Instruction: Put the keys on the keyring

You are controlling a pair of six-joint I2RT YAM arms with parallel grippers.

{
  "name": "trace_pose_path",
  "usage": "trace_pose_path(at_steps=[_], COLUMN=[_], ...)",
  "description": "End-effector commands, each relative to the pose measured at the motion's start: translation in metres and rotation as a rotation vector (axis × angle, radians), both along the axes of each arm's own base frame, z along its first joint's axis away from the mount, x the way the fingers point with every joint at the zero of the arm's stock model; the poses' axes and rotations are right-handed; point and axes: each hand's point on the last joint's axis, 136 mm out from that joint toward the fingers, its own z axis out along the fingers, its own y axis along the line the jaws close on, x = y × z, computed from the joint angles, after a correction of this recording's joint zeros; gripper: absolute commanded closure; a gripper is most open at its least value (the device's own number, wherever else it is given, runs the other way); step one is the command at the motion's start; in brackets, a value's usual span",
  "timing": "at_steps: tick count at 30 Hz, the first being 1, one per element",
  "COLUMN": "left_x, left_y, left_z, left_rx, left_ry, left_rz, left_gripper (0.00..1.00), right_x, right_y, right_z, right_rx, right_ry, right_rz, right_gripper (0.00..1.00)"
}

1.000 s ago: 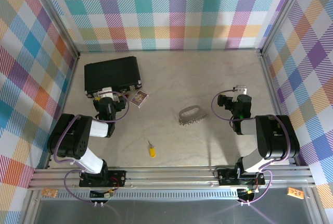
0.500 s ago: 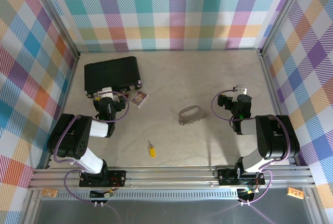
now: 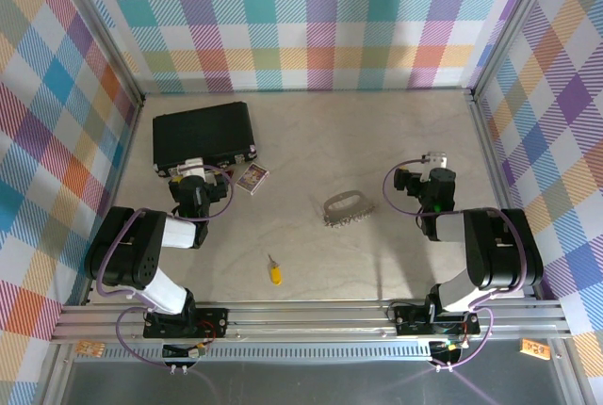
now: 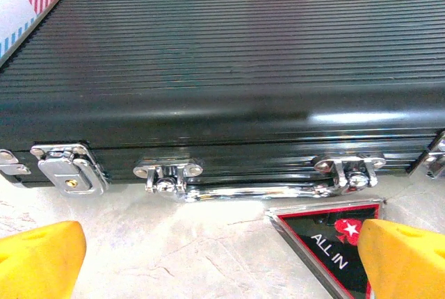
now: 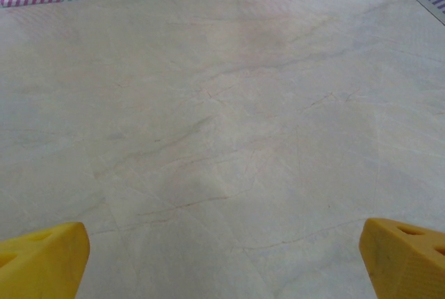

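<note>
I'm looking down on a pale, marbled table (image 3: 377, 132) boxed in by pastel checked walls (image 3: 311, 19). On the top camera, the key (image 3: 274, 272) lies on the table toward the near edge, between the two arm bases and somewhat closer to the left one. Its yellow head is toward me and its thin blade points away. The keyring (image 3: 347, 208) lies apart from it, further in and to the right, near the middle of the table, with its fringed side facing me. A black case (image 3: 204, 137) lies flat at the far left, with a small card (image 3: 252, 177) just beside its near right corner. My left gripper (image 3: 192, 169) sits right at the case's near edge. My right gripper (image 3: 434, 160) is over on the right, well apart from the keyring.

On the left wrist camera I see the case's ribbed lid, with its chrome handle (image 4: 257, 191) and a latch (image 4: 67, 167) facing me. A black plaque reads "ALL IN". The yellow fingertips (image 4: 42, 257) sit at opposite edges, spread wide and holding nothing.

On the right wrist camera, marbled tabletop runs back to a striped wall. Here too the fingertips (image 5: 42, 257) are spread fully apart and empty.
</note>
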Motion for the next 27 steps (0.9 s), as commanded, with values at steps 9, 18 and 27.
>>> trace_pose_path(at_steps=[9, 18, 27], left_x=[-0.004, -0.019, -0.037], left_y=[0.001, -0.029, -0.057], left_z=[0.049, 0.087, 0.098], left_rx=[-0.021, -0.112, -0.34], left_ry=[-0.04, -0.033, 0.115], left_rz=[0.004, -0.062, -0.073], left_gripper=[0.0, 0.0, 0.0], right_x=[-0.007, -0.027, -0.05], right_y=[0.008, 0.018, 0.042], right_z=[0.057, 0.089, 0.091], right_rx=[0.011, 0.127, 0.2], right_ry=[-0.032, 0.1, 0.226], right_rz=[0.037, 0.023, 0.071], right_gripper=[0.01, 0.01, 0.01])
